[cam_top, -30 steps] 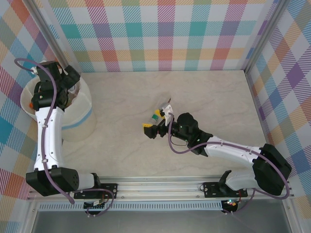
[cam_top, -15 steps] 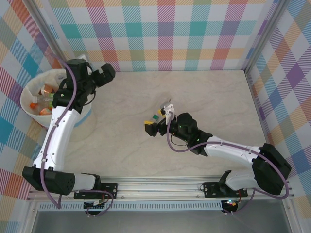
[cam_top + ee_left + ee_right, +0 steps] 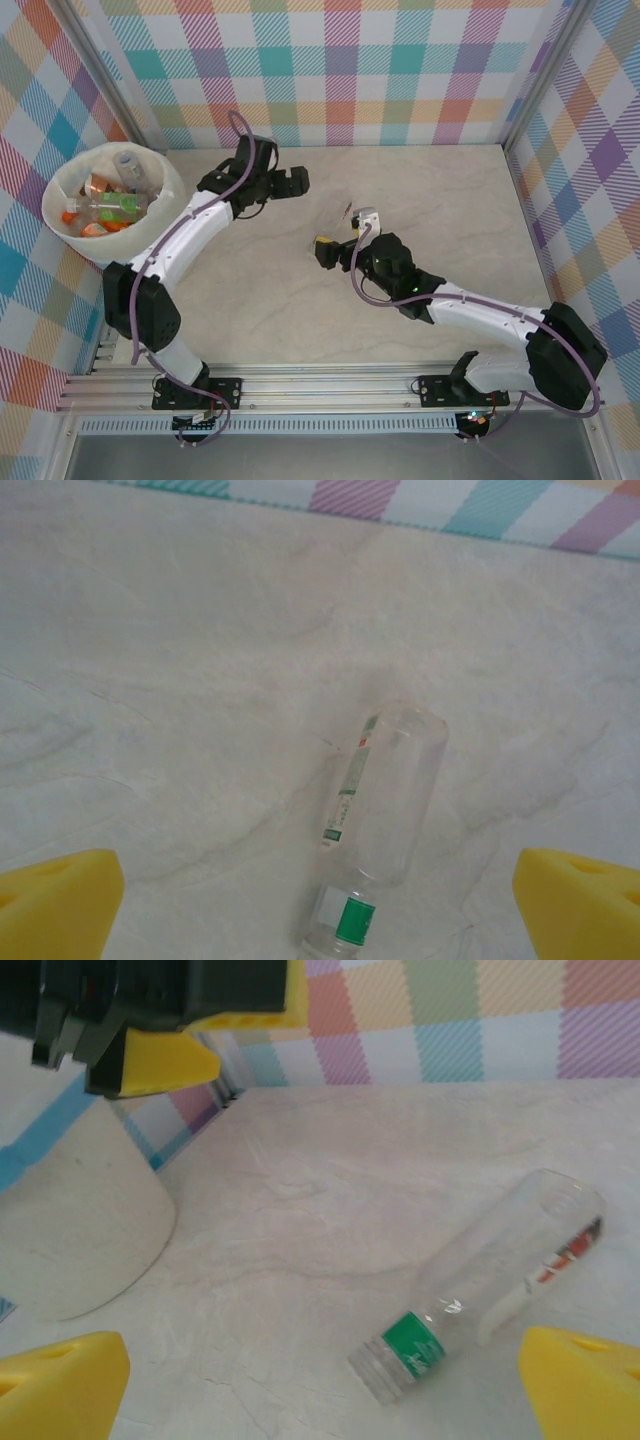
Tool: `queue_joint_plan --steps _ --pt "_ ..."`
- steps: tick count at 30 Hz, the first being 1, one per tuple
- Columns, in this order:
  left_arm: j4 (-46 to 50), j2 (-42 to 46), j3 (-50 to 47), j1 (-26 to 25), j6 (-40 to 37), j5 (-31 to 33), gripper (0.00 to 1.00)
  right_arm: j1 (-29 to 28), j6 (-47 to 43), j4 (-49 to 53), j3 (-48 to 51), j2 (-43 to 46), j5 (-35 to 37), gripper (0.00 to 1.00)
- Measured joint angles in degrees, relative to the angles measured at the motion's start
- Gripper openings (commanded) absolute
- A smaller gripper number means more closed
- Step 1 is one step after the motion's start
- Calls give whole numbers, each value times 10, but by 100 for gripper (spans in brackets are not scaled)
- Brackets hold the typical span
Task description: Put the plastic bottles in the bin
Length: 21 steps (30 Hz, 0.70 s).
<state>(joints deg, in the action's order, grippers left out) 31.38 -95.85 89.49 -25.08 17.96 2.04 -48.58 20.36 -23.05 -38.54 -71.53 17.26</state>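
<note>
Out in the middle of the pale marbled tabletop (image 3: 440,190) lies one clear plastic bottle with a green neck band (image 3: 386,780), on its side. The other crushed bottles with bright labels (image 3: 108,205) are already in the round white soft-sided bin (image 3: 152,228), well apart at the far left. Both pincers are spread wide and empty: the left gripper (image 3: 288,182) hangs above the bottle, and the right gripper (image 3: 342,232) is held up beside it. I'd expect the bottle to be very light, thin-walled and slick, likely to buckle or roll, so a hold across the middle of the barrel looks safer than one at the neck. Bare table surrounds it; the only crowding is the two arms near each other.
</note>
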Motion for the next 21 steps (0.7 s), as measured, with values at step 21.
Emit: queue_joint_plan --steps 21 --pt "19 -312 165 -51 -21 -61 100 81 74 152 71 134 57 100"
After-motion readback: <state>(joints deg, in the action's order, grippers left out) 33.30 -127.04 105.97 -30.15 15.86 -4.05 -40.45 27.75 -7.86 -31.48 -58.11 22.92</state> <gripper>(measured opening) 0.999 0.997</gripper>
